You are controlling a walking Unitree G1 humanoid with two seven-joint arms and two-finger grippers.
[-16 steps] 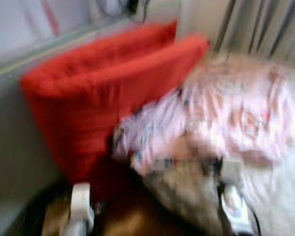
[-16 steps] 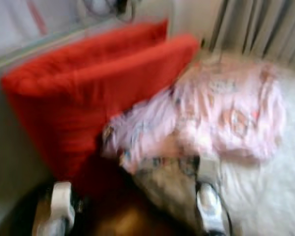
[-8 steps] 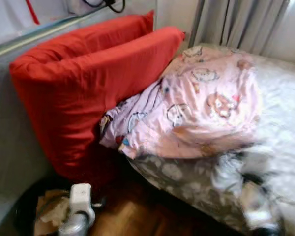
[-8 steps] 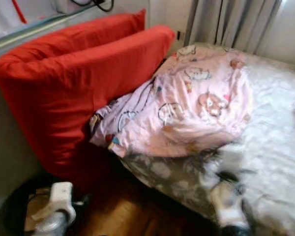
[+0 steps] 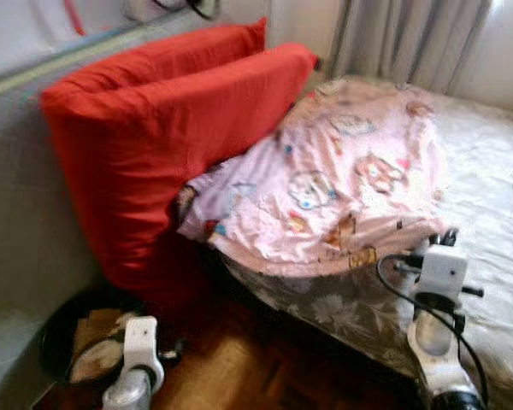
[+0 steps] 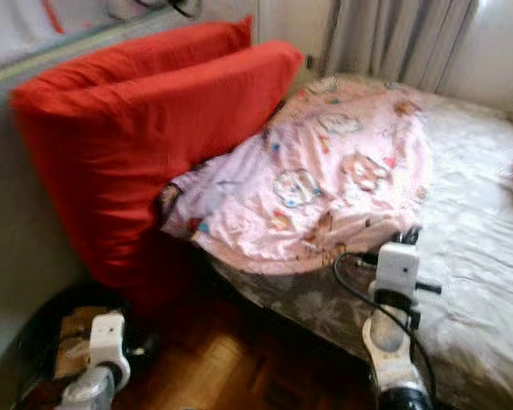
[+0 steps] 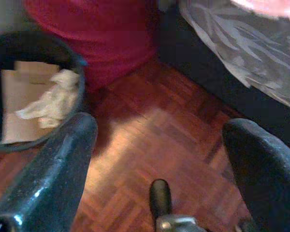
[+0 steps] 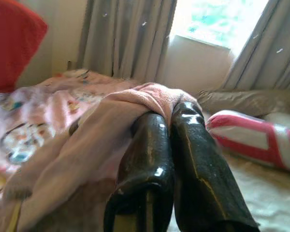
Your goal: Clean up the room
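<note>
The right pincer (image 8: 170, 126) has its two black fingers pressed together on a fold of the pale pink quilt printed with cartoon animals (image 5: 342, 179), holding the cloth pinched at its near edge where it hangs over the side of the bed with the grey-white flowered sheet (image 5: 487, 188). The fold drapes over the fingertips and falls away along that arm's side. Beyond the right pincer the quilt lies bunched over the head end of the bed, reaching up against two large red cushions (image 5: 154, 137) that lean on the grey wall. Further past the pincer, grey pleated curtains (image 8: 125, 38) hang beside a bright window, and a red, white and blue striped pillow (image 8: 253, 140) lies on the sheet off to the far side.

The left pincer (image 7: 154, 154) hangs low over the reddish-brown parquet floor (image 7: 150, 130) with its fingers wide apart and nothing between them. Just ahead of it and to its outer side stands a round black bin (image 7: 79, 60) holding a flat piece of brown cardboard (image 7: 19, 101) and crumpled white paper (image 7: 50, 104). The bin sits at the foot of the red cushions, close by the bed's dark side.
</note>
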